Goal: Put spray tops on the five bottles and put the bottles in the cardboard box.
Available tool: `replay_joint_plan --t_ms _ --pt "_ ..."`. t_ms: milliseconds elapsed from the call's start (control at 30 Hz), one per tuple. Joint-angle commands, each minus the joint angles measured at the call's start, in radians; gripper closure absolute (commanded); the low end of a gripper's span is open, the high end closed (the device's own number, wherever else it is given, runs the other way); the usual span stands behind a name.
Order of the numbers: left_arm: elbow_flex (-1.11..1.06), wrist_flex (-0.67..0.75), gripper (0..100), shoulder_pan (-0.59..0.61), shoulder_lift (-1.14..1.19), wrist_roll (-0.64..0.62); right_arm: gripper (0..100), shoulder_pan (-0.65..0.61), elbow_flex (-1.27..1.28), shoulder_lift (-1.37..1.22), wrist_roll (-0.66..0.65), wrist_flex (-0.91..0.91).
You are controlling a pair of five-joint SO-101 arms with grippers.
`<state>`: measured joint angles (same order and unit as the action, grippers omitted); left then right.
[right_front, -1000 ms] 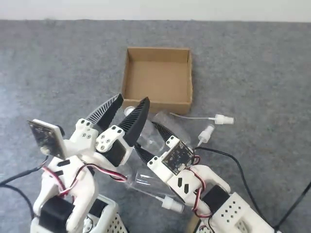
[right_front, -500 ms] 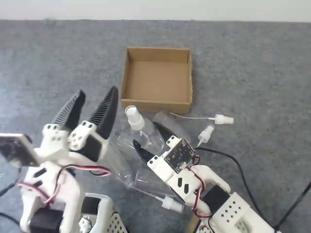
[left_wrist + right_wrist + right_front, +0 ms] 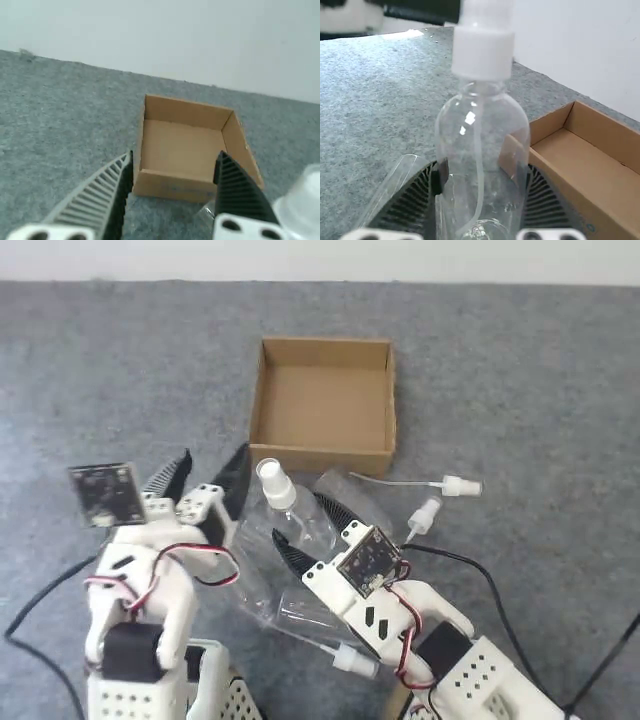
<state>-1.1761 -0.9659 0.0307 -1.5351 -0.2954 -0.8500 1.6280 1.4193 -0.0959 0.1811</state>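
Note that the left gripper (image 3: 215,453), which stood over the neck of the bottle (image 3: 297,523) a second ago, has swung aside and drawn back toward its own base; its jaws are apart and hold nothing, and in the left wrist view they frame the cardboard box (image 3: 325,400) from a distance. The right gripper (image 3: 303,520) has not shifted: its jaws are clamped on the body of the clear bottle, which stands roughly upright just in front of the near wall of the box, apart from it. The spray top (image 3: 271,477) now sits on the bottle's neck, and the right wrist view shows its dip tube running down inside the glass-clear body. Treat the capping step for this bottle as not yet complete, since you cannot confirm from these views that the top is fully seated. Judge the next step as the left gripper coming back to the top of the held bottle, which stays in front of the box. Three loose spray tops (image 3: 443,498) and other clear bottles (image 3: 300,608) lie on the tabletop (image 3: 520,390), so most of the task remains
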Motion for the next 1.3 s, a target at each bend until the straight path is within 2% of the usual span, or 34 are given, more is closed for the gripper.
replay_joint_plan --t_ms 0,100,433,867,1033,1267 --pt "-0.031 0.034 75 -0.095 -0.009 0.072 92.9 -0.005 -0.025 0.021 0.009 -0.025" --pt "-0.035 0.029 75 -0.16 -0.009 0.112 92.9 -0.005 -0.023 0.019 0.009 -0.024" --pt "-0.033 -0.003 75 -0.265 -0.009 0.178 93.2 -0.001 -0.017 0.01 0.009 -0.016" --pt "-0.039 -0.032 75 -0.272 -0.009 0.18 93.2 -0.001 -0.02 0.01 0.008 0.005" --pt "-0.048 -0.046 75 -0.328 -0.009 0.213 93.2 -0.001 -0.023 0.018 0.008 0.035" --pt "-0.039 -0.018 75 -0.244 -0.009 0.17 93.2 0.001 -0.023 0.015 0.008 0.035"
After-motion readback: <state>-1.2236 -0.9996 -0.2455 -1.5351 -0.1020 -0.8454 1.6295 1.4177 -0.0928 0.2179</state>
